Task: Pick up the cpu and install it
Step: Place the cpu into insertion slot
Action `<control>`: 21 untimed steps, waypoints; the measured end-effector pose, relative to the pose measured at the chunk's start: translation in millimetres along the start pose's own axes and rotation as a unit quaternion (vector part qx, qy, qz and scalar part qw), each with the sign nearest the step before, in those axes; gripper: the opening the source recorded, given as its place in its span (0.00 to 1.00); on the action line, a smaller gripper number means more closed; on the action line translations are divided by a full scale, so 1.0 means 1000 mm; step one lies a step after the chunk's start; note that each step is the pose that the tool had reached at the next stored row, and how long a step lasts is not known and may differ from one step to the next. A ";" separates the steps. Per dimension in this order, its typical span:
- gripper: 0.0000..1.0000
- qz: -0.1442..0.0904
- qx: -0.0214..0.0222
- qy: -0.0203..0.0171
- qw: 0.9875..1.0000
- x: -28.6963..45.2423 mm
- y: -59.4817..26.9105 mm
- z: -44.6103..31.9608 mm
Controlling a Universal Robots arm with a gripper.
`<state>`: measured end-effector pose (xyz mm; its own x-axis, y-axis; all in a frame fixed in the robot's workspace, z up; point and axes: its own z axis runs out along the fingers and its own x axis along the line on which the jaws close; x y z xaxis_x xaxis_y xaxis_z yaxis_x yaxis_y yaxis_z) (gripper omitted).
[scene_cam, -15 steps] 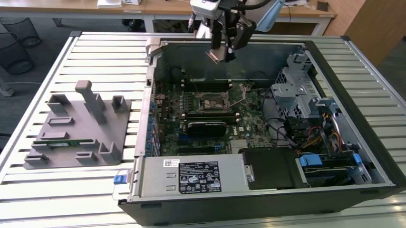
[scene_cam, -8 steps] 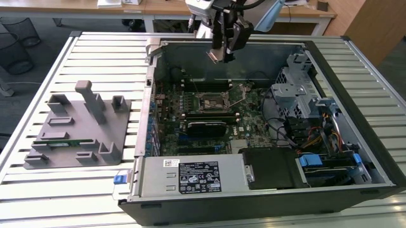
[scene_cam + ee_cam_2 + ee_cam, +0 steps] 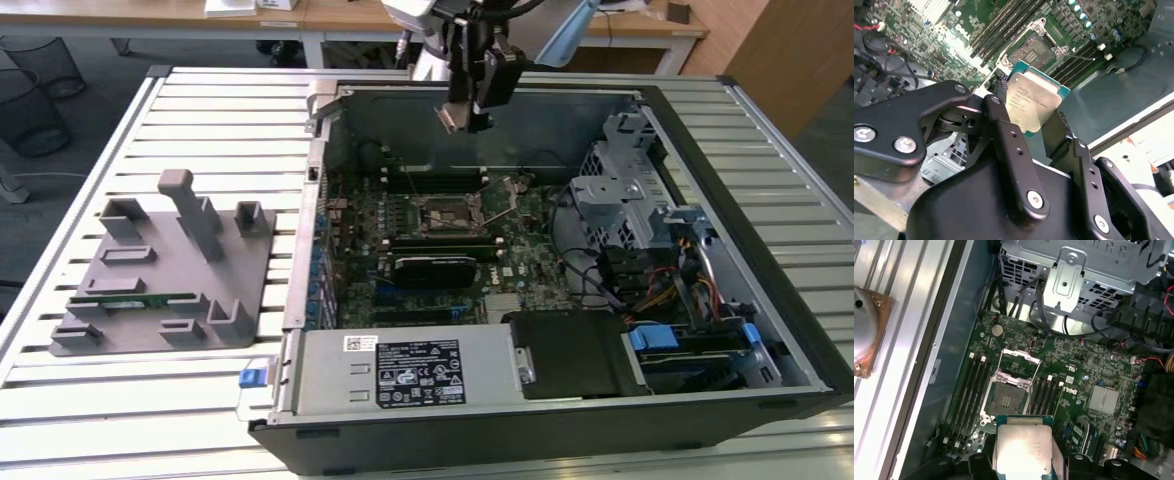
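Over the board (image 3: 527,240): gripper (image 3: 467,112) hangs high with the cpu (image 3: 451,120) in its grip, well clear of everything below.
table (image 3: 200,110): slatted metal top; carries the case and, on the exterior view's left, a grey fixture.
case (image 3: 787,330): on its side, panel off, insides exposed.
fixture (image 3: 147,270): moulded holder with posts and pockets; a green memory stick (image 3: 127,298) lies in one slot.
power supply (image 3: 400,370): grey box along one case edge.
drive cage (image 3: 627,185): bare metal, beside the board on the exterior view's right.
socket (image 3: 1006,392): empty, load plate (image 3: 1016,362) swung open, memory slots (image 3: 974,390) on both sides.
grip: black fingers (image 3: 1004,125) pressed against opposite edges of the cpu, clamped on it.
cpu detail: silver lid toward both wrist cameras (image 3: 1031,102) (image 3: 1021,447), green rim showing; in the air, apart from the socket.
step: judged as carrying to the socket; pick looks done, chip not seated yet.
need: my read is that seating calls for the chip level, squared to the socket frame, corner marks matched, lowered straight with no sliding.
risk: probably bent contacts if it lands tilted or offset.
writing: black label with dense print and symbols on the power supply, a small sticker beside it; fine print on the cpu lid; white lettering on the board. None transcribed.
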<state>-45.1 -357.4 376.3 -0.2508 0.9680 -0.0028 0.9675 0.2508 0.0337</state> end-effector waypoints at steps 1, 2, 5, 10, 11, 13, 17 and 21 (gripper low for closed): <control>0.53 0.007 0.000 0.000 1.000 0.0000 0.0000 0.0001; 0.53 0.015 0.000 0.000 1.000 0.0000 0.0000 0.0002; 0.53 0.040 0.000 -0.001 0.999 0.0001 0.0000 0.0006; 0.53 0.085 0.000 -0.003 0.996 0.0001 0.0000 0.0014; 0.53 0.094 0.000 -0.003 0.996 0.0001 0.0000 0.0017; 0.53 0.107 0.000 -0.004 0.994 0.0003 0.0000 0.0020; 0.53 0.129 0.000 -0.004 0.992 0.0018 0.0003 0.0028; 0.53 0.129 0.000 -0.004 0.992 0.0062 0.0013 0.0078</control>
<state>-45.1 -351.0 368.5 0.0055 1.0000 -0.0024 0.9994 -0.0055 0.0339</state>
